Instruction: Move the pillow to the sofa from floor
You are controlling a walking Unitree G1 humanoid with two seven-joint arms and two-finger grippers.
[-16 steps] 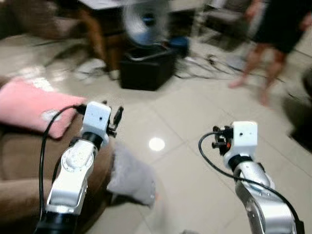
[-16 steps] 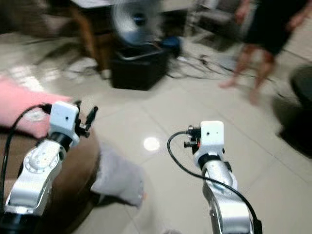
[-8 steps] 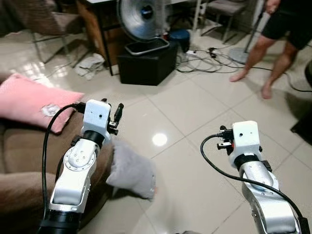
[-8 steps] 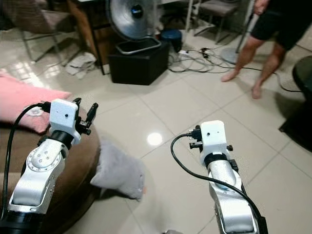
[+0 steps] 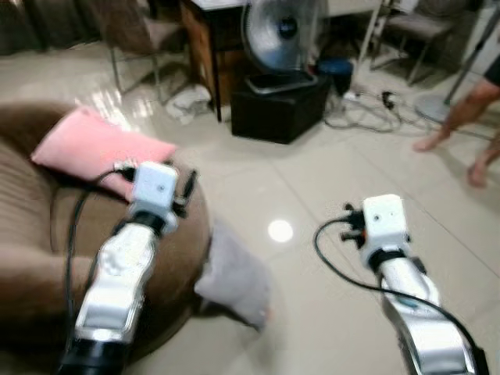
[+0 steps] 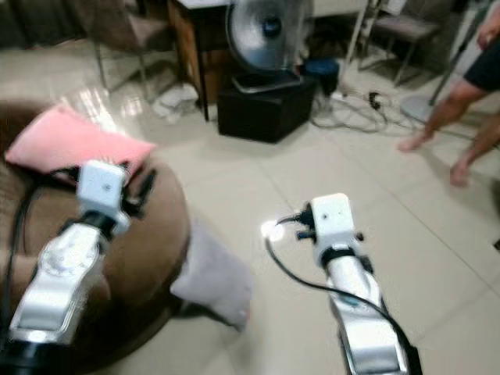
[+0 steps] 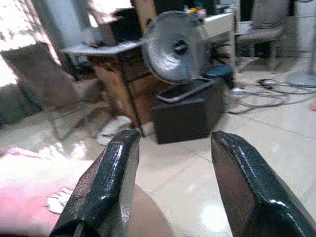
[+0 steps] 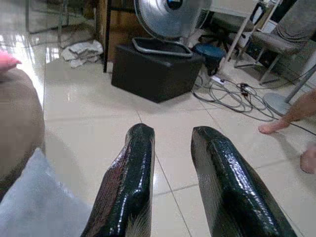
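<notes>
A tiled living-room floor (image 5: pixel 328 266), a fan (image 5: pixel 279 35) over a black box (image 5: pixel 280 105) behind, a person's bare legs (image 5: pixel 469 133) at the far right. The grey pillow (image 5: pixel 234 275) lies on the floor, leaning on the brown sofa (image 5: pixel 31 234) — low between my arms, its long axis running away from me. My left gripper (image 7: pixel 170 187) hangs wide open and empty above the sofa's edge; my right gripper (image 8: pixel 170 182), part open and empty, looks about as near. A pink cushion (image 5: pixel 98 148) already rests on the sofa.

Bright indoor light — glare spot on the floor (image 5: pixel 280 230) (slight motion blur).
</notes>
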